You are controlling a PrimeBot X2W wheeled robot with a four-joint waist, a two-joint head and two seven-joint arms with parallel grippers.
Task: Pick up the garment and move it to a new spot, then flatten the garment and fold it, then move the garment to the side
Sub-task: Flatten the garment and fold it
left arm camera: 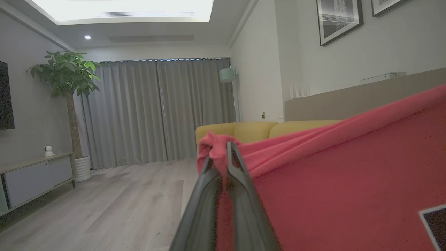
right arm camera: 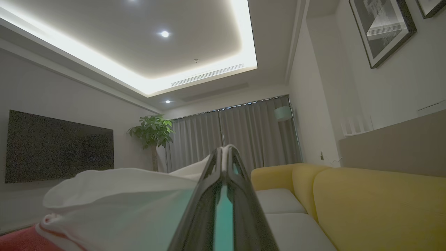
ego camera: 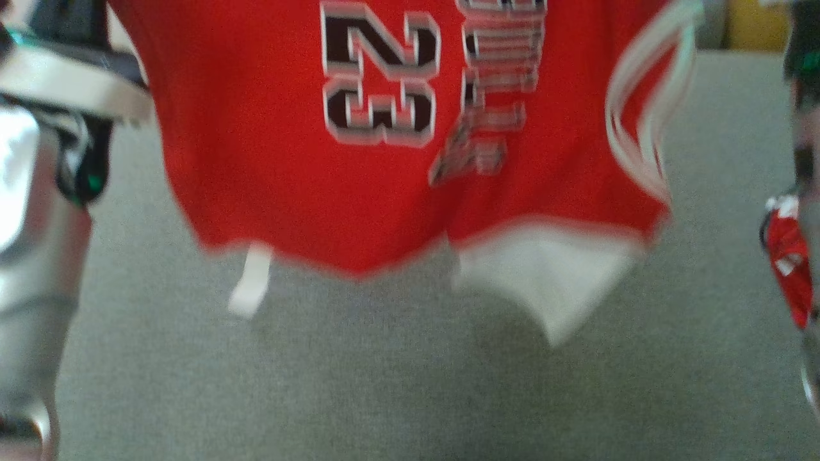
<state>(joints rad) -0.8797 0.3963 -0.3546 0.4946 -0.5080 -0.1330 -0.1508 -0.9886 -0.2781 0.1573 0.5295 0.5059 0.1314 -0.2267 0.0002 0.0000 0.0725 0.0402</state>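
red fabric jersey with white trim (ego camera: 269, 160) hangs spread above grey surface (ego camera: 384, 397); left gripper (left arm camera: 220, 155) closed tight on red corner, right gripper (right arm camera: 224, 151) likewise on white edge.

The left tool (left arm camera: 221, 155) has its two fingers pressed together on a pinch of the garment (left arm camera: 348, 174). The right tool (right arm camera: 224, 152), tilted upward, clamps the garment likewise.

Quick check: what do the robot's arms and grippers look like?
Left gripper: two long, tapering dark-grey jaws. Right gripper: glossy black jaws, teal between them. Left forearm: smooth silvery-white shell, black joint with a green accent.
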